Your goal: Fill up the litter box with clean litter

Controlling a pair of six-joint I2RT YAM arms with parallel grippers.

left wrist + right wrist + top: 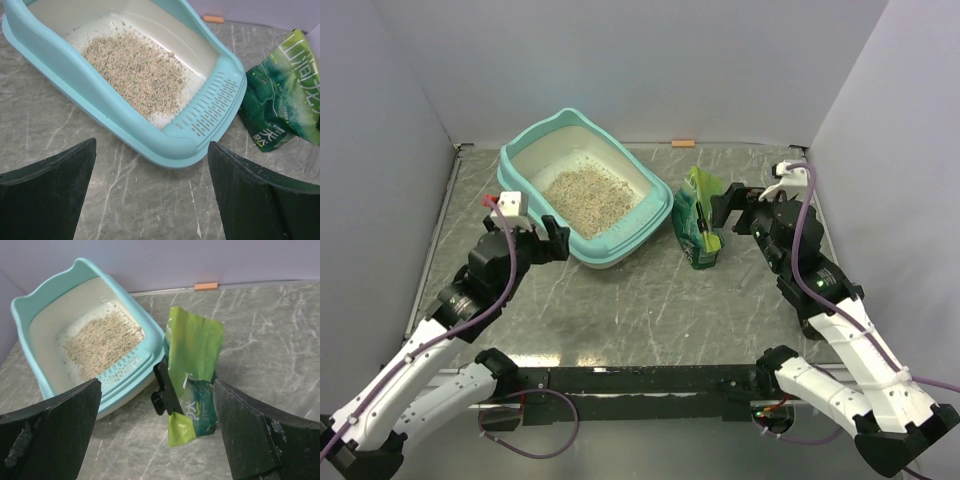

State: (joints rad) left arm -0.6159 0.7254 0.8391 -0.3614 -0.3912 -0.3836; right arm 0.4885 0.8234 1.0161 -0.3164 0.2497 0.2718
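Lying diagonally, the litter box [638,228] — raised end pointing far-left.

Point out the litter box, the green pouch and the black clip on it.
litter box [95,95], left wrist view, near teal wall.
green pouch [197,340], right wrist view, upper light-green panel.
black clip [164,387], right wrist view, its middle.

White-and-black arms [840,330], purple cables [806,215], black fingers [45,195]
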